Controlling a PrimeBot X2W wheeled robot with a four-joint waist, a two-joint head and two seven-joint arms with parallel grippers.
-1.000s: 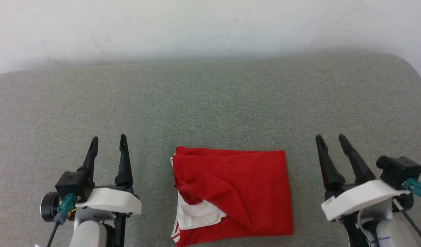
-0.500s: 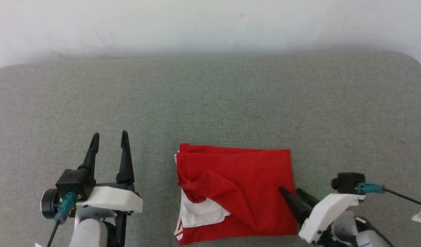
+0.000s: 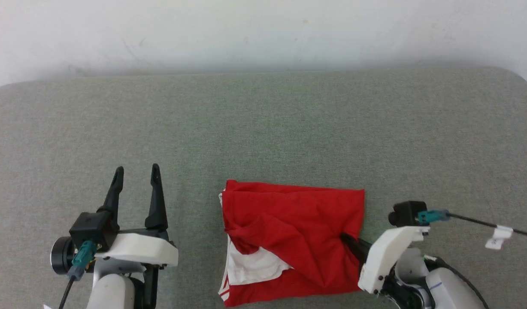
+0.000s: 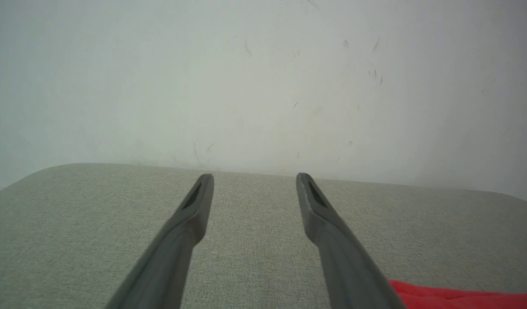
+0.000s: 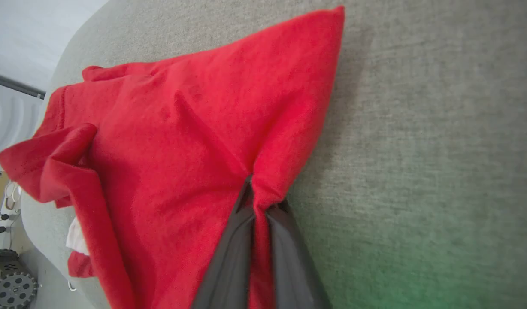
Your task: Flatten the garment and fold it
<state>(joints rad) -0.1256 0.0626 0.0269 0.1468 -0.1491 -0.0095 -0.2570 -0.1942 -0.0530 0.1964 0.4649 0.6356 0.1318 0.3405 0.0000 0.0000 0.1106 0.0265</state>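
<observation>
The garment (image 3: 298, 223) lies folded into a rough red rectangle at the near middle of the grey table (image 3: 263, 128), with a white sleeve (image 3: 250, 266) showing at its lower left. My right gripper (image 3: 347, 239) reaches in from the right and is shut on the garment's right edge; in the right wrist view the red cloth (image 5: 182, 141) is pinched between the two dark fingers (image 5: 233, 253). My left gripper (image 3: 137, 171) stands open to the left of the garment, apart from it, fingers pointing away. The lettering and number are hidden.
A pale wall (image 3: 263, 34) rises behind the table's far edge. In the right wrist view a wheeled base (image 5: 10, 287) and floor show past the table's rounded corner. A cable with a white tag (image 3: 497, 236) trails from the right wrist.
The right gripper swung from beside the garment, fingers pointing up, to pointing left, and closed on the garment's right edge. The left gripper stayed put.
</observation>
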